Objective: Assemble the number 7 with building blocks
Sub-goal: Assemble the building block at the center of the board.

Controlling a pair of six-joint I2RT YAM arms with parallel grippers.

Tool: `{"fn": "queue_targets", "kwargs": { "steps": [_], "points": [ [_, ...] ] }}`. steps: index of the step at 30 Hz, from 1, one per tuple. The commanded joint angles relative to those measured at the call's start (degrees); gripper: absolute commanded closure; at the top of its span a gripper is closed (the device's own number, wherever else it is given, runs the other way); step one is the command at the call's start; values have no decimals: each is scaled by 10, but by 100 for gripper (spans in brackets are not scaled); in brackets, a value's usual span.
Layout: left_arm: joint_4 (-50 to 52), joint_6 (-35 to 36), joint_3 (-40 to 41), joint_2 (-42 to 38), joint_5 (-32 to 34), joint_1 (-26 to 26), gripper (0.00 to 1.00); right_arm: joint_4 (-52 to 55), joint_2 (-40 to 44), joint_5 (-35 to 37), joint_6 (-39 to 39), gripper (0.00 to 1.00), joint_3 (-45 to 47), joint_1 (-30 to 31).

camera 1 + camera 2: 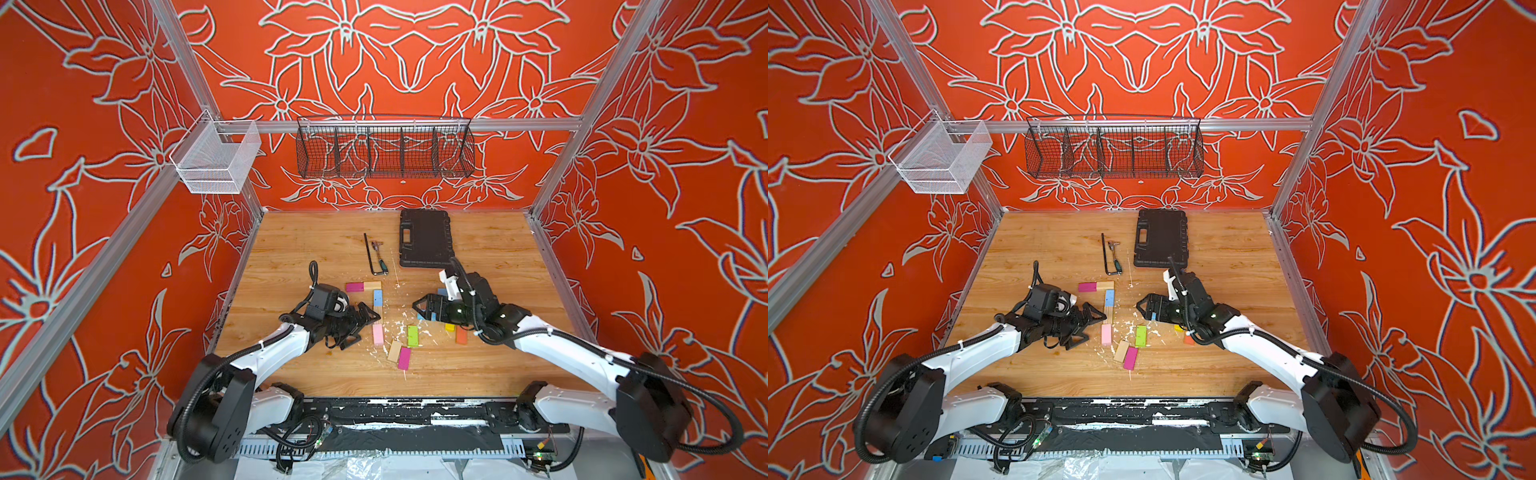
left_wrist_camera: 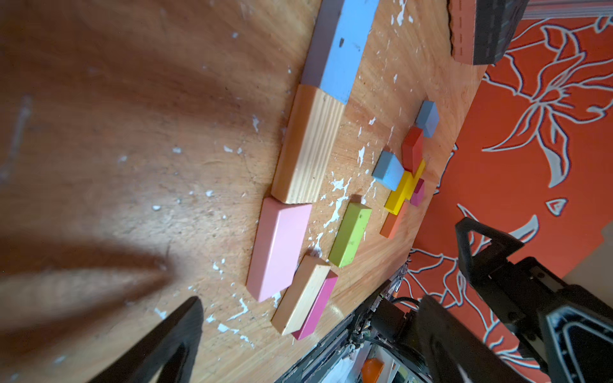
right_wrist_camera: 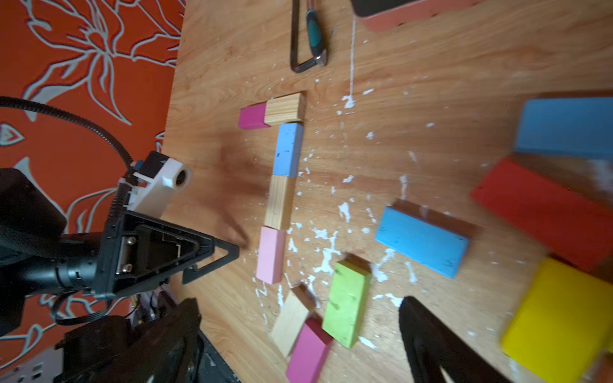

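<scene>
where the wooden counter (image 1: 299, 249) fills the lower middle of both top views, the number 7 (image 1: 377, 299) lies flat near its centre. a magenta block (image 1: 354, 287) and a plain wood block (image 1: 372, 285) sit end to end across the top. below them a light blue block (image 3: 288, 150), a second plain wood block (image 3: 280, 202) and a pale pink block (image 1: 377, 334) run down toward the bottom of the frame, each touching the next.

just right of the pink block's lower end lie a lime green block (image 1: 412, 336), a pale wood block (image 1: 394, 350) and a second magenta block (image 1: 404, 358), the last two touching. further right, a yellow block (image 1: 450, 327) and an orange block (image 1: 461, 335) show beside the right arm. the right wrist view adds a red block (image 3: 544, 205) and a loose blue block (image 3: 421, 245) near them.

the left gripper (image 1: 369, 330) sits just left of the 7's stem, jaws spread wide and empty, one fingertip near the stem. the right gripper (image 1: 417, 309) hovers right of the stem, jaws likewise released, holding nothing.

white flecks dot the counter around the blocks. above the 7 in the frame lie a black l-shaped hex key (image 1: 370, 255) and a black plastic case (image 1: 424, 238).
</scene>
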State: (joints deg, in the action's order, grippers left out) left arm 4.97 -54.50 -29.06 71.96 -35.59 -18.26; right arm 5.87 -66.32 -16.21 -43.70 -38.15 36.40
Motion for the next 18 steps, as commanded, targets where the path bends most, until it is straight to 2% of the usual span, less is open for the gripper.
{"fn": "queue_targets", "kwargs": {
  "steps": [1, 6, 18],
  "points": [
    [-11, 21, -27, 36, -46, 3, 2, 58, 39, 52, 14, 3, 6, -11],
    [-29, 15, -41, 79, -58, -8, 2, 93, 66, 52, 25, 3, 8, -35],
    [-12, 25, -58, 93, -54, -12, 2, 71, 55, 23, 12, 4, 23, -45]
  ]
}}
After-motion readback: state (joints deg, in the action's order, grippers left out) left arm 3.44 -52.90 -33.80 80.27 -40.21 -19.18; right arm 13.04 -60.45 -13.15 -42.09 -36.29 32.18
